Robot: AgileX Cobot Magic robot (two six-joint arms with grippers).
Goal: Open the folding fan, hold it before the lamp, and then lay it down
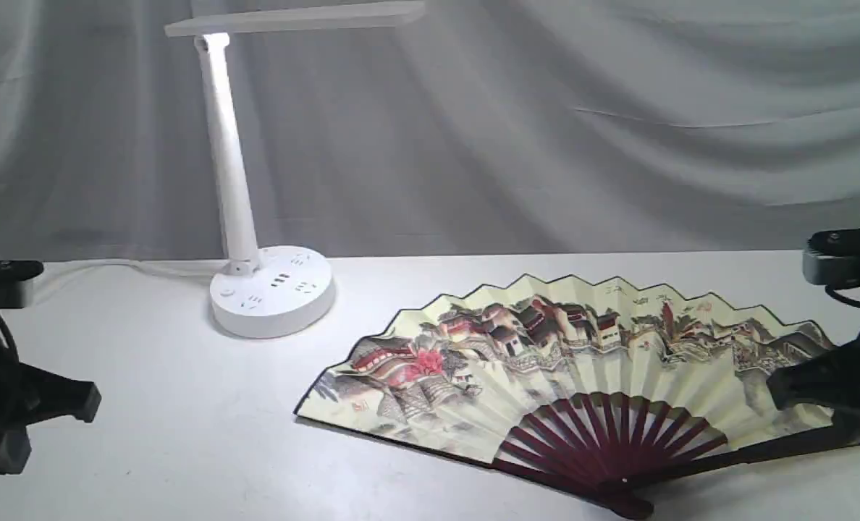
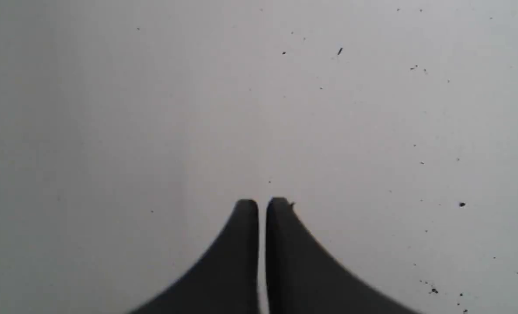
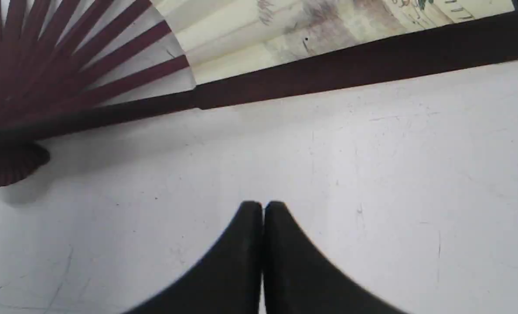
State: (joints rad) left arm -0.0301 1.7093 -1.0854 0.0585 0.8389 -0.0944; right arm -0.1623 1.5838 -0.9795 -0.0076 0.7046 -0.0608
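Folding fan (image 1: 567, 347) open flat on table (image 1: 184, 405) — left pincer (image 2: 262, 203) and right pincer (image 3: 263, 204) closed, empty

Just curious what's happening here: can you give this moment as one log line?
fan: open, flat on table | lamp: upright, apart from fan | left pincer: shut, empty | right pincer: shut, empty, beside fan
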